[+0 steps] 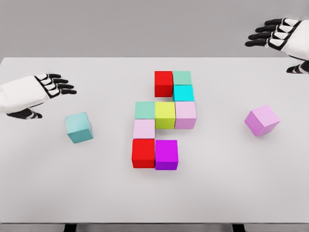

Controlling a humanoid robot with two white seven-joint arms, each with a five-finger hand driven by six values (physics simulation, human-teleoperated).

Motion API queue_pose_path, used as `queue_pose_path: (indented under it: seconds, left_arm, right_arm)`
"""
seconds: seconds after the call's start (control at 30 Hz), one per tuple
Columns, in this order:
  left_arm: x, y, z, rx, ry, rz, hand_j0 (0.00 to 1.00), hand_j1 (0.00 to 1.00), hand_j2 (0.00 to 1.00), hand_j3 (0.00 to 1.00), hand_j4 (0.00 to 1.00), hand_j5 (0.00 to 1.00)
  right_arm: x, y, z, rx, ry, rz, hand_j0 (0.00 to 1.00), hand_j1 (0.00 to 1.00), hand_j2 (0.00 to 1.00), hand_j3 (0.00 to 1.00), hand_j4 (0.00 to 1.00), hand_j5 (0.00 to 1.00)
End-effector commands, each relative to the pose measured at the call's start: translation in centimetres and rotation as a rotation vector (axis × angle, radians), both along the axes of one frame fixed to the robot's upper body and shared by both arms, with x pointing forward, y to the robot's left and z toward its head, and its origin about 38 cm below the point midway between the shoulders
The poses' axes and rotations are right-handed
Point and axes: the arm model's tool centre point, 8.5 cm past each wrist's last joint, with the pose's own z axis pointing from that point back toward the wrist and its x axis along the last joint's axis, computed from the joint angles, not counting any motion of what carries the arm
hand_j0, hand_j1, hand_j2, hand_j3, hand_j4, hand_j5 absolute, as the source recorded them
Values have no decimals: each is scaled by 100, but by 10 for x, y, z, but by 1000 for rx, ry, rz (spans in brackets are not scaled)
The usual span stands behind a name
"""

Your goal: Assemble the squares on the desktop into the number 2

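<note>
The worktop (pixel 48 183) presents a smooth, matt, pale grey surface without grain or texture. The cubes, including the loose teal cube (pixel 79 127) and the loose lilac cube (pixel 262 120), have flat, matt, uniformly coloured faces resembling plastic. The left hand (pixel 46 89) and right hand (pixel 277 34) combine smooth white shell sections with black finger segments of low sheen.

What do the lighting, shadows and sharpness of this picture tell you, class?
Head view: light is soft and even, with no glare on the white table; the teal cube and pink cube cast only faint shadows; block edges look slightly smeared, as does the left robot hand; the right robot hand is cut off by the frame's edge.
</note>
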Motion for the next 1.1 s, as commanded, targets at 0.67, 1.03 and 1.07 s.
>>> queue_pose_path:
  seconds: [0.67,1.03,1.07]
  left_arm:
    - [11,-47,-42,173,35,-117,100,100,100,100,100,100]
    - [7,-51,-50,194,52,-136,100,100,100,100,100,100]
    - [7,-50,-50,198,51,-135,100,100,100,100,100,100]
  right_arm:
    - [8,-35,-139,-24,548,-137,100,100,100,100,100,100]
    - [31,-35,-166,-58,565,-175,100,100,100,100,100,100]
    - [33,-36,-167,-59,566,-181,100,100,100,100,100,100]
